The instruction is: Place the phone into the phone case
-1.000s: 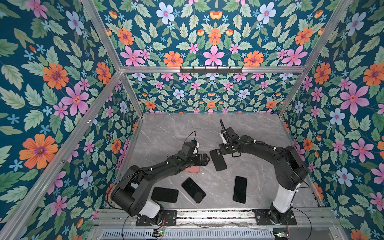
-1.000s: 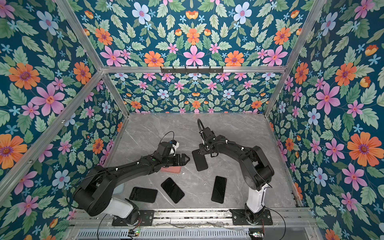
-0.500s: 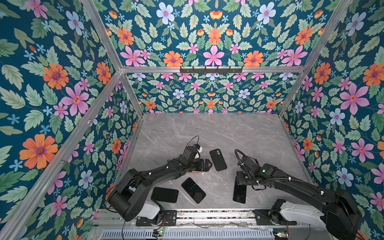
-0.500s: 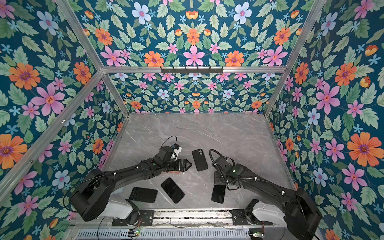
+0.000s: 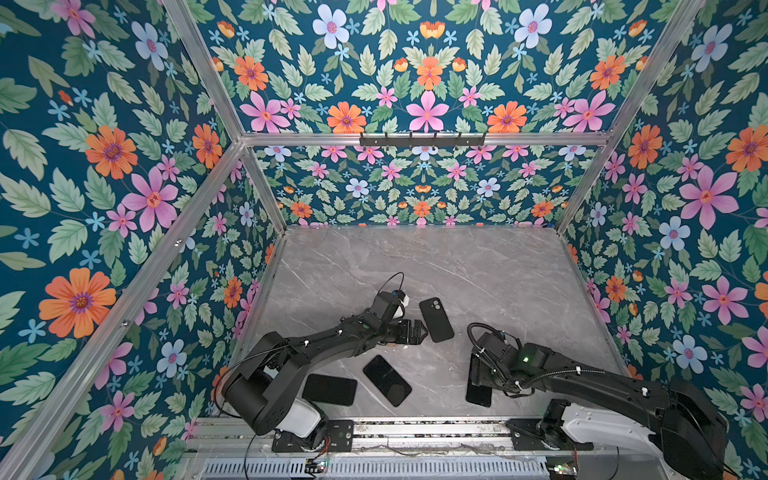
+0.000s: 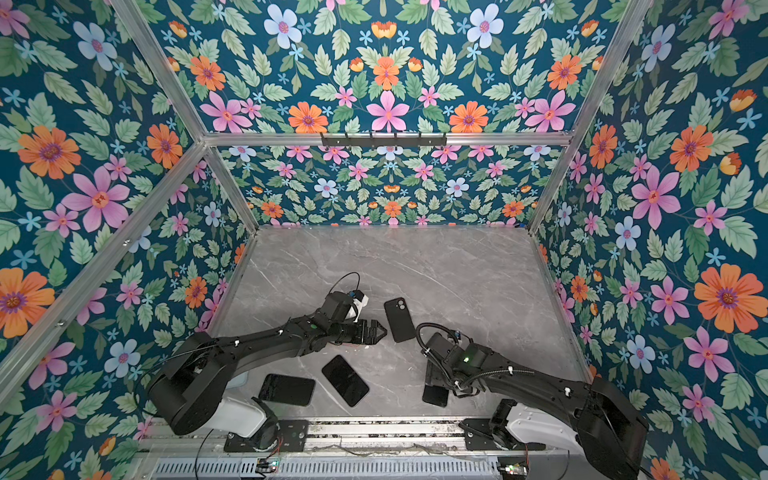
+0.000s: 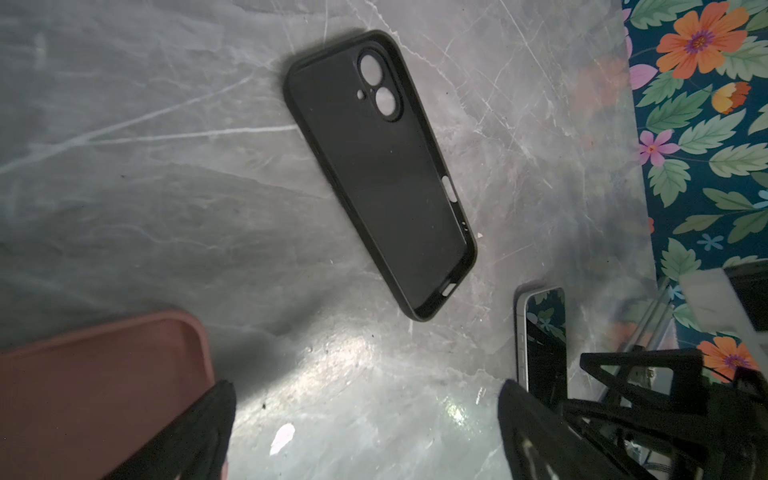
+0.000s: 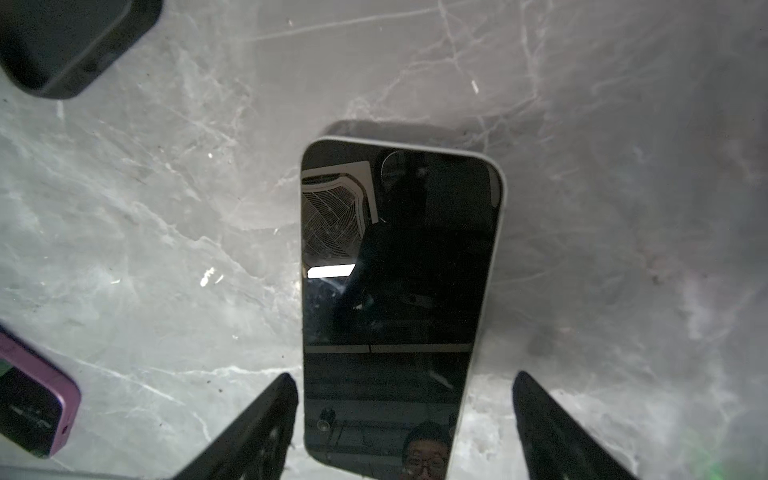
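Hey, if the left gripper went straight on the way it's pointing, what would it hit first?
Most likely the empty black phone case lying flat just ahead of the open left gripper. If the gripper is angled downward, the grey marble table might come first.

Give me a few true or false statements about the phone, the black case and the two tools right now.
1. The black case lies empty on the table. True.
2. The left tool is clamped on the black case. False: it is open, holds nothing, and the case lies clear of it.
3. The right tool is open, with a finger on each side of the white-edged phone. True.
4. The white-edged phone lies screen down. False: its screen faces up and shows reflections.
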`<state>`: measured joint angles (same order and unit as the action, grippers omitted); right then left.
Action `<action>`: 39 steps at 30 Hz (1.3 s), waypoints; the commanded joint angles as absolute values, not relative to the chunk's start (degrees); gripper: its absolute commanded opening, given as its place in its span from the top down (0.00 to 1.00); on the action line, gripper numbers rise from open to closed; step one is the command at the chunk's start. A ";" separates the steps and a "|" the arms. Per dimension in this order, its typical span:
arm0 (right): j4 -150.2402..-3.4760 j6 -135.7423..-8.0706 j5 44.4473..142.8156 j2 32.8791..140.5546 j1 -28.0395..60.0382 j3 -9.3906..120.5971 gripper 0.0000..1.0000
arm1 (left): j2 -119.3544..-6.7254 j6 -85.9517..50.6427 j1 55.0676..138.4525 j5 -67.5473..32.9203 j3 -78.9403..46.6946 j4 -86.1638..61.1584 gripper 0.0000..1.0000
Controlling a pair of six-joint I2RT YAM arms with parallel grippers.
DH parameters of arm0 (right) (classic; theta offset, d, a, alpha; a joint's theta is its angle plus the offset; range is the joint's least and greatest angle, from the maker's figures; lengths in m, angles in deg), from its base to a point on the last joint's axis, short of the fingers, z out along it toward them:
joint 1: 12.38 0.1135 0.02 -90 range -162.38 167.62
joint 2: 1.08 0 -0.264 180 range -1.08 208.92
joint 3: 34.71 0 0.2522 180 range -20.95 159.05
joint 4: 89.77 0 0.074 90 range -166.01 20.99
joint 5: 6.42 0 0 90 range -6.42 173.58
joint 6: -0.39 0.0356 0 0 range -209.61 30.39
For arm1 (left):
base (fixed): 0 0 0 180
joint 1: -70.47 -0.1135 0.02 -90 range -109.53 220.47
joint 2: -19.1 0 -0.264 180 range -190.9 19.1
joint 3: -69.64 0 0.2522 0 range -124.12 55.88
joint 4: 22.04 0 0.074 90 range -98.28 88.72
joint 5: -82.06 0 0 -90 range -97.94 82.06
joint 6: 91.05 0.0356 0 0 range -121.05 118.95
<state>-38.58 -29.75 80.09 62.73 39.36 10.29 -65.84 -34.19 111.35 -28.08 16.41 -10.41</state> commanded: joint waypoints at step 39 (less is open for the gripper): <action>-36.74 -25.98 76.28 79.56 44.98 18.18 0.38 | -69.13 -35.65 111.42 -31.81 13.89 -10.76 0.00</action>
<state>-35.65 -24.33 77.69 79.97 44.94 18.64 -68.82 -35.57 111.38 -30.55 14.43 -9.91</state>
